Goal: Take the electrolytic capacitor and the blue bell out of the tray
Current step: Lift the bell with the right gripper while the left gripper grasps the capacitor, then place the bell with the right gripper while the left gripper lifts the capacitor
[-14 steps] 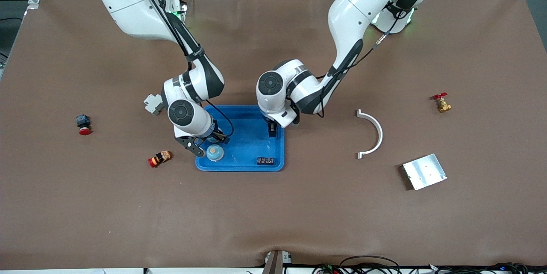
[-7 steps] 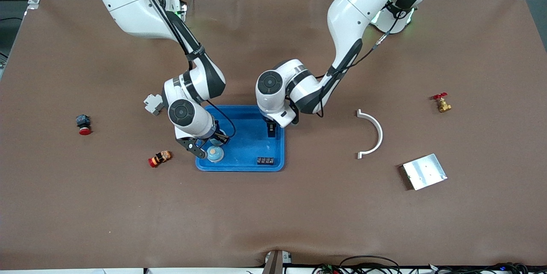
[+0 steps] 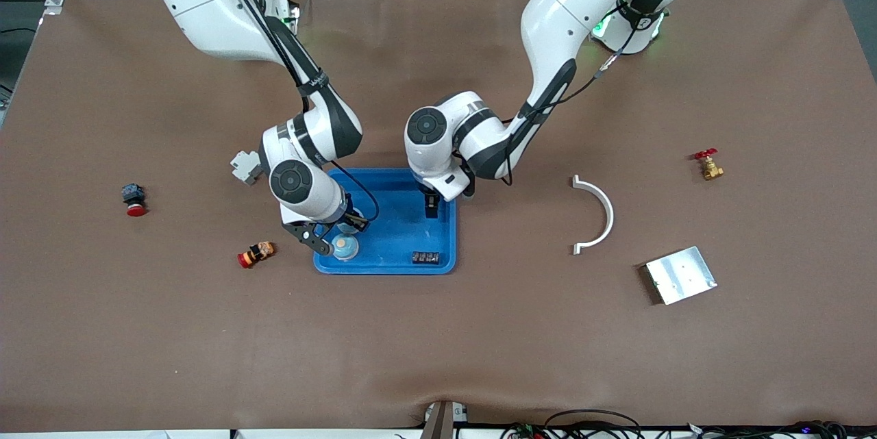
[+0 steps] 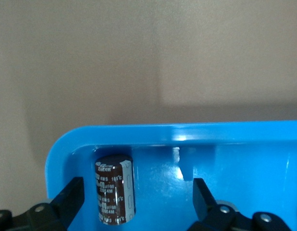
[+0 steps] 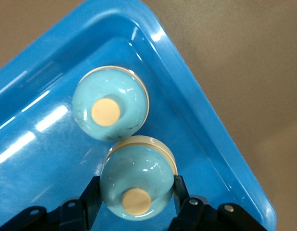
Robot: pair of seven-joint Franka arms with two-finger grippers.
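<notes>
Right tool (image 5: 134, 192) pinches a bell (image 5: 138, 185); left tool (image 4: 136, 202) spread, apparently straddling the capacitor (image 4: 115, 188).

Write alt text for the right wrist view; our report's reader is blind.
The right gripper is shut on a pale blue dome-shaped bell inside a glossy blue plastic tray. A second matching bell sits beside it on the tray floor.

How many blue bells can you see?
2. One bell sits loose in the blue tray; the other bell is beside it in the tray, gripped by the right tool.
</notes>
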